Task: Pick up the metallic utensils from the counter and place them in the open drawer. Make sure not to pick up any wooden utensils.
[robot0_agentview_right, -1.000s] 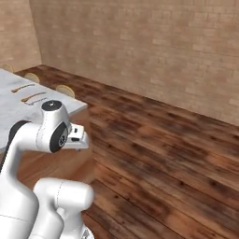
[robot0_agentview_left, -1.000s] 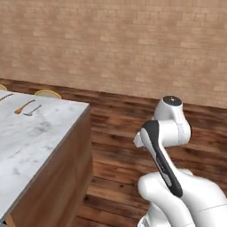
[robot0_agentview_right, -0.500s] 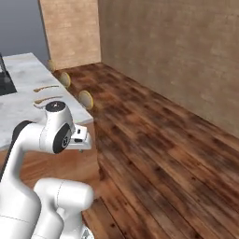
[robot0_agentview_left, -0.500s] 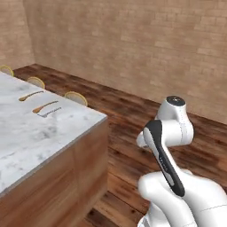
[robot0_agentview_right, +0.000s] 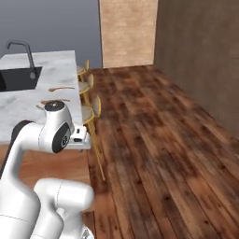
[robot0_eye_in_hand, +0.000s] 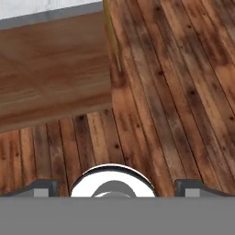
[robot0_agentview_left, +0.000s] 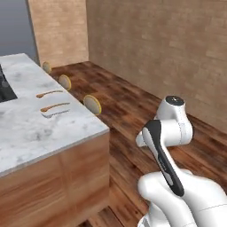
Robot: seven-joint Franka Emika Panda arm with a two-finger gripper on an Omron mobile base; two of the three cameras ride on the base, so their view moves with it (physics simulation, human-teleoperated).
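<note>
We are at the very start of the job, by our reading: nothing has been lifted, and the utensils lie in a short row on the marble desk [robot0_agentview_left: 26,133] at the left of the left base view. Two wooden spoons [robot0_agentview_left: 48,94] sit toward the upper left there, and just below them a pale silver utensil [robot0_agentview_left: 55,114], which we take for the fork, though it is too small to be sure; we cannot make out the knife. In the right base view the same row shows at the left, near the desk's edge, with one wooden spoon [robot0_agentview_right: 61,88] beside the black sink [robot0_agentview_right: 18,78] and its tap [robot0_agentview_right: 21,51]. Round gold-framed stools [robot0_agentview_left: 92,103] stand along the desk's side. The fingers [robot0_eye_in_hand: 117,187] at the bottom of the hand view are spread wide and carry nothing, pointing down at the plank floor [robot0_eye_in_hand: 174,101] and the desk's wooden side panel [robot0_eye_in_hand: 55,78] in the upper left. The open drawer is not something we can make out, so its contents cannot be told. Every metal piece, we judge, is left to move.
</note>
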